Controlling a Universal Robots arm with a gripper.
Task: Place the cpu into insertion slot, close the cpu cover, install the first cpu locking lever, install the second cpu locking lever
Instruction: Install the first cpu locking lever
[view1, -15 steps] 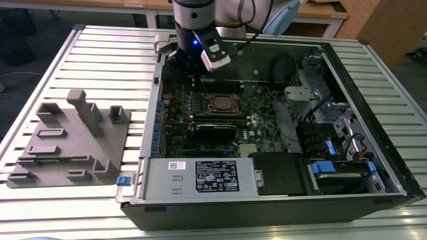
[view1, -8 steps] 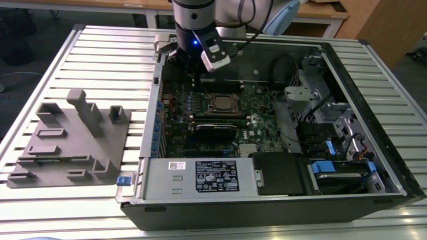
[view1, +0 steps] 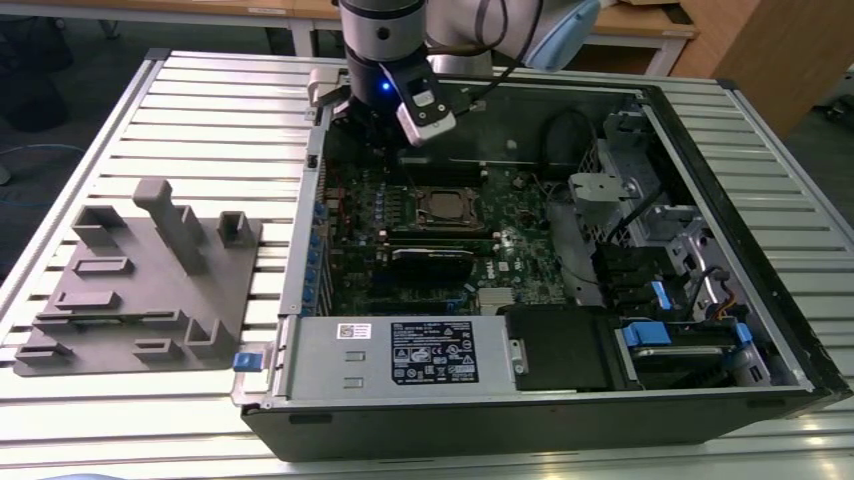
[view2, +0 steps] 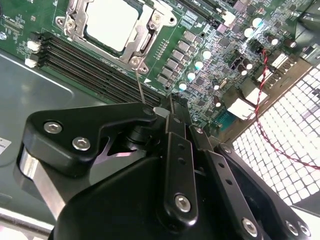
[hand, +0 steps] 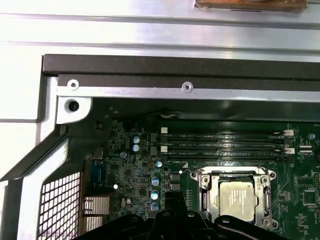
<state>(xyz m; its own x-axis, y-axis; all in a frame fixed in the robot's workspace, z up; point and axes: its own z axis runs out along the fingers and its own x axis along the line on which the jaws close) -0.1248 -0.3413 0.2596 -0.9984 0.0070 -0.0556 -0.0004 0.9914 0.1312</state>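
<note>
Gripper (view2: 174, 100) closed tight (empty), near the cpu cover (hand: 206, 192) flat over the cpu (hand: 239, 199).

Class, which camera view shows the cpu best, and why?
The first wrist view: the cpu shows nearly whole, its top facing the camera. The second wrist view cuts it at the picture's edge; the exterior view shows it small.

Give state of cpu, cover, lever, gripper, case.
cpu, seated, top face showing.
cpu cover, closed down around the cpu.
locking lever, raised, not latched.
gripper, fingers shut, close to the raised lever.
computer case, side open.
</note>
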